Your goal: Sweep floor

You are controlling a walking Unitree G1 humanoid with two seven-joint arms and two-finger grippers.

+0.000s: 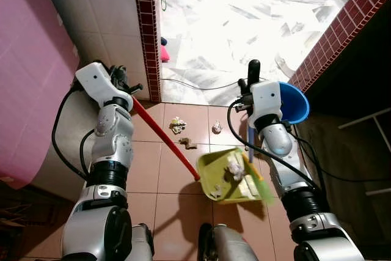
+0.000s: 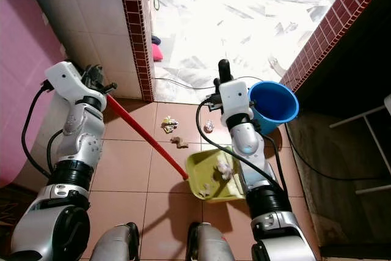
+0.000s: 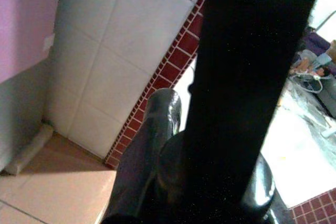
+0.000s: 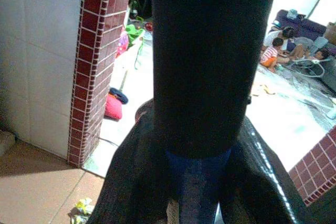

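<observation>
My left gripper (image 1: 126, 82) is shut on the top of a long red handle (image 1: 164, 137) that slants down to a yellow-green dustpan (image 1: 212, 165) on the tiled floor between my arms. Crumpled paper (image 1: 235, 166) lies inside the pan. Held upright, my right gripper (image 1: 251, 75) is shut on a blue broom handle (image 4: 197, 182). The broom's green bristles (image 1: 261, 186) rest at the pan's right edge. Three bits of litter lie on the tiles beyond the pan: a wrapper (image 1: 178, 125), a brown scrap (image 1: 189, 144) and a small wad (image 1: 217, 128).
A blue bucket (image 1: 295, 102) stands behind my right arm beside a dark-red brick wall (image 1: 333, 44). A brick-edged pillar (image 1: 146, 29) and pink panel (image 1: 30, 84) close the left. A black cable (image 1: 195, 86) crosses the bright marble floor ahead. People (image 4: 278, 45) sit far off.
</observation>
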